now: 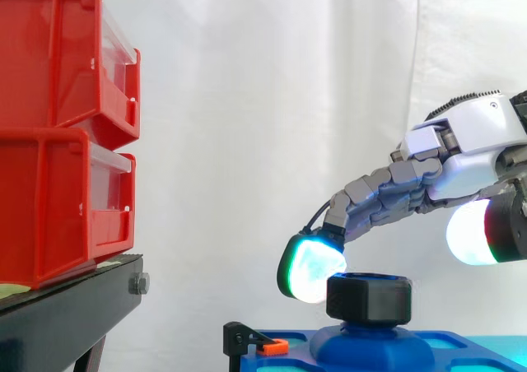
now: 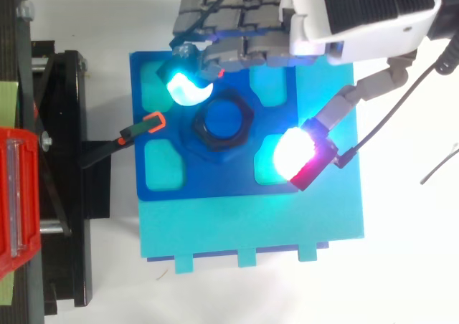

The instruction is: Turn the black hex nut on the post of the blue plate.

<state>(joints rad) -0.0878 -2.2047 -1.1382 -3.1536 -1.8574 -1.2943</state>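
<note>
The black hex nut (image 1: 369,298) sits on the blue post (image 2: 224,116) in the middle of the blue plate (image 2: 215,184). My hand (image 1: 478,154) reaches in from the right, above the nut. One cyan-glowing fingertip (image 2: 188,87) hangs just beside the nut's far left edge, at about the height of its top. The thumb pad (image 2: 295,154), glowing white, is on the opposite side, higher up and a clear gap away from the nut. The fingers are spread on either side of the nut and nothing is pinched between them.
Two stacked red bins (image 1: 58,141) stand on the black stand (image 1: 74,306) at the left. A black clamp with an orange tip (image 2: 147,125) holds the plate's left edge. The plate lies on a cyan board (image 2: 251,231).
</note>
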